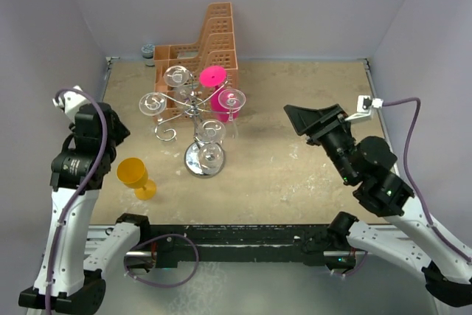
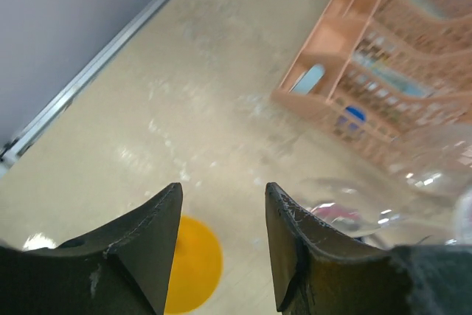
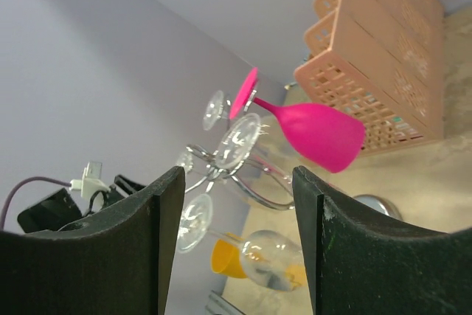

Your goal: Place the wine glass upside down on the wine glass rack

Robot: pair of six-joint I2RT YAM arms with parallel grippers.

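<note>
- While the yellow wine glass is judged to be the piece not yet hung, it is seen standing on its foot on the bench, in front and to the left of the wine glass rack, apart from the rack's chrome base.
- On the rack a pink wine glass is carried upside down at the back right. Clear glasses are hung from the other scroll arms, and which arm is free cannot be told.
- The left tool is seen to the left of the rack, near the yellow glass. Its jaws are apart with nothing between them, and a yellow disc is partly hidden behind one finger in the wrist view.
- The right tool is seen well to the right of the rack and pointed toward it, jaws apart and nothing held.
- The yellow glass could be tipped over if it is struck by a finger before the jaws are closed around it.
- The smooth bowl or stem could slip in the grip while it is turned over.
- A hung glass could be knocked off, or the light wire rack pushed along, if the crowded arms are approached too closely.
- The bench is sandy beige and marked with pale scuffs. An orange basket is set directly behind the rack.
- Plain pale lilac-grey walls are seen behind the rack and to either side.
</note>
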